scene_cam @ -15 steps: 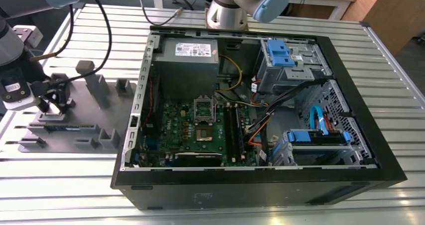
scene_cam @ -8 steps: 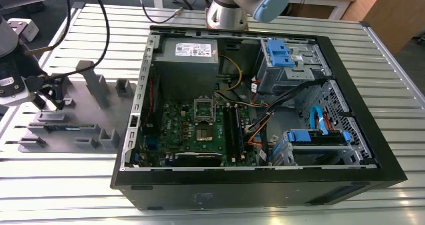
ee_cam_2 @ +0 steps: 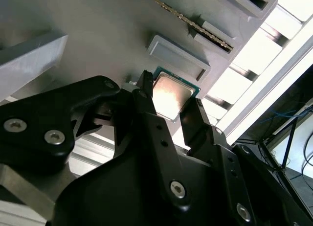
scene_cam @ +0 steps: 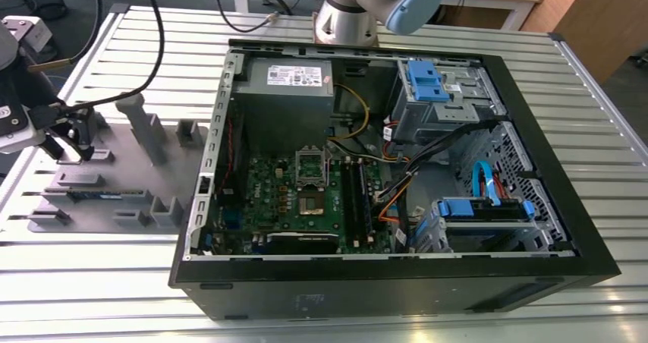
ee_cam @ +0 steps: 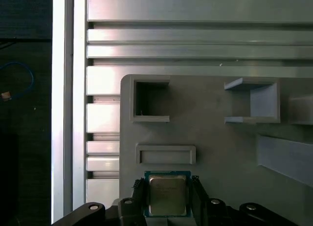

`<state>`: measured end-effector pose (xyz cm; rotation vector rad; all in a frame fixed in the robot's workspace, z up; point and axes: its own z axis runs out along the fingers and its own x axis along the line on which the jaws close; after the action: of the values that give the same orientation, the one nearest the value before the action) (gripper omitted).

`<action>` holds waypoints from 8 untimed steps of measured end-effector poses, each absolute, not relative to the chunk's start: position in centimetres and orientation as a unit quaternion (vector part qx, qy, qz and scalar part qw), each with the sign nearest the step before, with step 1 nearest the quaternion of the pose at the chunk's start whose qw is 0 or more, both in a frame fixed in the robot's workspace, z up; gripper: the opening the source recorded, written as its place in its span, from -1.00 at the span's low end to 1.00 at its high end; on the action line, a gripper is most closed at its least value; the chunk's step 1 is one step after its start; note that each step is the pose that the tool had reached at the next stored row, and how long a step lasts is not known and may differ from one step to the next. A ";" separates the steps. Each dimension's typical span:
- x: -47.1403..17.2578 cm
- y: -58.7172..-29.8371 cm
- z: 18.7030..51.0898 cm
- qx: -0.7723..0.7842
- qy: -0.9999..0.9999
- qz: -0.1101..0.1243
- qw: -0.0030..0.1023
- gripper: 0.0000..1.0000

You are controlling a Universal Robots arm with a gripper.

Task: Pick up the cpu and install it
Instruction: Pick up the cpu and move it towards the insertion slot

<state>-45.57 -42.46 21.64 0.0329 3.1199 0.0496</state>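
In the exterior view our end effector (scene_cam: 69, 142) hangs over the grey fixture tray (scene_cam: 111, 180) on the bench (scene_cam: 405, 313). In both wrist views, the fingers (ee_cam_2: 146, 103) hold the cpu (ee_cam: 167, 195) above it by opposite edges.

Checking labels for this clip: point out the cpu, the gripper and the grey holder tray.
cpu (ee_cam: 167, 195), first wrist view, metal top.
gripper (ee_cam_2: 168, 104), second wrist view, midway between fingertips.
grey holder tray (ee_cam: 215, 143), first wrist view, bare surface.

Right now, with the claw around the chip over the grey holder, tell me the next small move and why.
Probably raise the claw with the chip. In both wrist views its fingers touch the chip's opposite edges, and the chip is held off the grey holder, so it's already gripped.
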 end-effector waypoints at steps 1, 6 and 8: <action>-45.6 -42.5 21.6 0.011 1.000 0.016 0.011 -0.06; -45.6 -42.5 21.7 0.011 1.000 0.016 0.011 -0.06; -45.6 -42.5 21.7 0.011 1.000 0.016 0.011 -0.06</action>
<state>-45.57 -42.46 21.70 0.0330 3.1199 0.0496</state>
